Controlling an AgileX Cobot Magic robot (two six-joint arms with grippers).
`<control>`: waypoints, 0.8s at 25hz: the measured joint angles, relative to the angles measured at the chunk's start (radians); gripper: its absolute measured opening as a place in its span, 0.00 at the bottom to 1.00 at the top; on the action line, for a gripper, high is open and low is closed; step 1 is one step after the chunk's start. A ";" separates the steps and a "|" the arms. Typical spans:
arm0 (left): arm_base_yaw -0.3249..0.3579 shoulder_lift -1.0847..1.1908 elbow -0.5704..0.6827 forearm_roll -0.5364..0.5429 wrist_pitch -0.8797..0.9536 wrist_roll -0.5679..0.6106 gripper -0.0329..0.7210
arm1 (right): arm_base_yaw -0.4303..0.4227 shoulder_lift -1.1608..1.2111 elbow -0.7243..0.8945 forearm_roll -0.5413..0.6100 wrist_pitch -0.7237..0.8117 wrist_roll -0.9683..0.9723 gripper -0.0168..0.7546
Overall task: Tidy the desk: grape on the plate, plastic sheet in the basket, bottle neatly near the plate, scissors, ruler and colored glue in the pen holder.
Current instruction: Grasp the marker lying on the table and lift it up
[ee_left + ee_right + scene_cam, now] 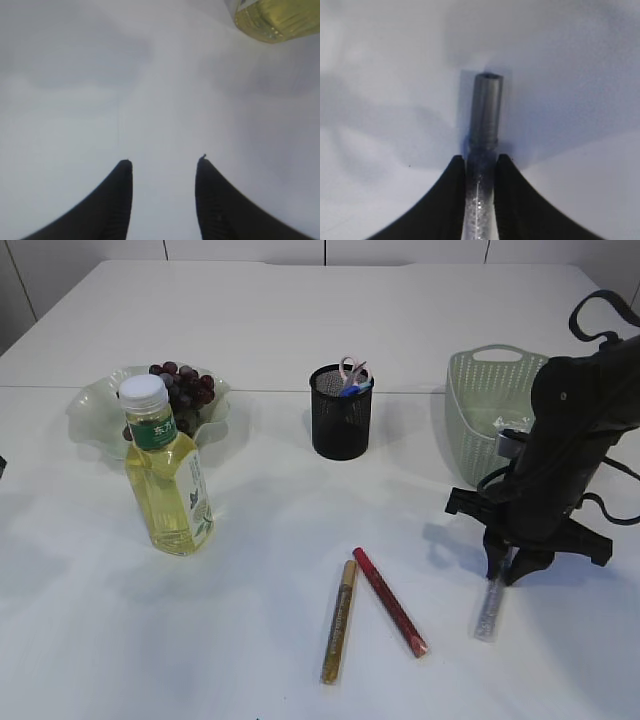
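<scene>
Silver-blue glue stick (481,200) between right claw (480,165) fingers

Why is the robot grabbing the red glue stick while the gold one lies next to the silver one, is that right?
Not quite. The right gripper has its jaws closed around the silver glue stick, as the right wrist view shows. In the exterior view the red glue stick lies untouched on the desk beside the gold glue stick.

Wall (300,250): pale panels behind the table — thin vertical seams.
Table (300,330): white, seam across the far part.
Light: soft, diffuse — faint shadows.
</scene>
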 joint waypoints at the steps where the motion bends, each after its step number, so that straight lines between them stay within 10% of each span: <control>1: 0.000 0.000 0.000 0.000 0.000 0.000 0.45 | 0.000 0.000 0.000 -0.003 0.000 0.000 0.22; 20: 0.000 0.000 0.000 0.000 0.000 0.000 0.45 | 0.000 -0.034 -0.005 0.058 0.000 -0.110 0.14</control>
